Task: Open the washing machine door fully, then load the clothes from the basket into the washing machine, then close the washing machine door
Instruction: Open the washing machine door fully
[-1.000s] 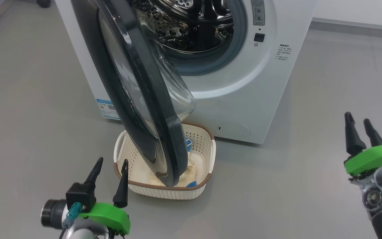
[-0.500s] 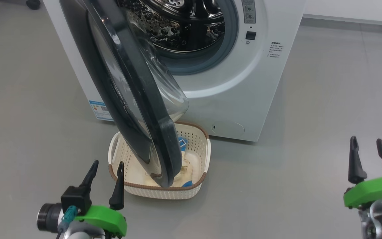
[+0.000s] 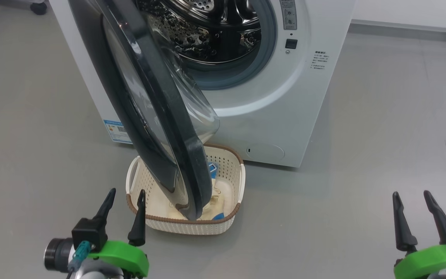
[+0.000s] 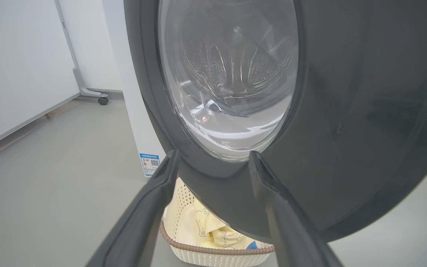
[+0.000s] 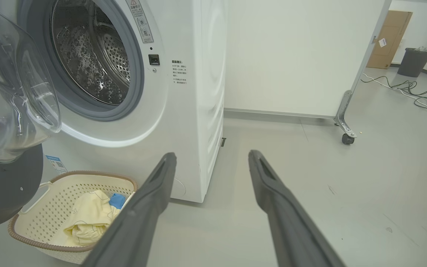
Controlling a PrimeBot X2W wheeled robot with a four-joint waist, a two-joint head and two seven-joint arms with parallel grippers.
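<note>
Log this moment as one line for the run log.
washing machine door: partly open, over basket | clothes: in basket | left gripper: open, empty, facing door | right gripper: open, empty

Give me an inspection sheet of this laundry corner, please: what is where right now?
Surface: smooth grey floor.
Job's things: big white front-loading washing machine; its round black-rimmed glass door part-open above the cream perforated plastic basket, which holds pale yellow clothes and blue fabric.
Clutter: nothing seen.
Grippers: left gripper and right gripper open, empty.
Cables: black and white cables loose on the floor.
Surroundings: white wheeled partition, brown cardboard box, dark bin.
</note>
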